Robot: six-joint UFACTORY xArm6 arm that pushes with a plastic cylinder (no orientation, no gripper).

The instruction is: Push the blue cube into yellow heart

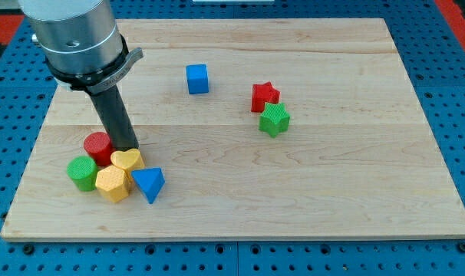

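The blue cube (pixel 197 78) sits alone near the view's top centre of the wooden board (pixel 309 184). The yellow heart (pixel 127 160) lies at the lower left in a cluster of blocks. My tip (pixel 126 146) rests just above the yellow heart, touching or nearly touching it, with the red cylinder (pixel 98 146) right beside it on the left. The blue cube is far up and to the right of my tip.
The cluster also holds a green cylinder (pixel 83 173), a yellow hexagonal block (pixel 112 184) and a blue triangular block (pixel 149 184). A red star (pixel 265 96) and a green star (pixel 275 119) touch each other right of centre.
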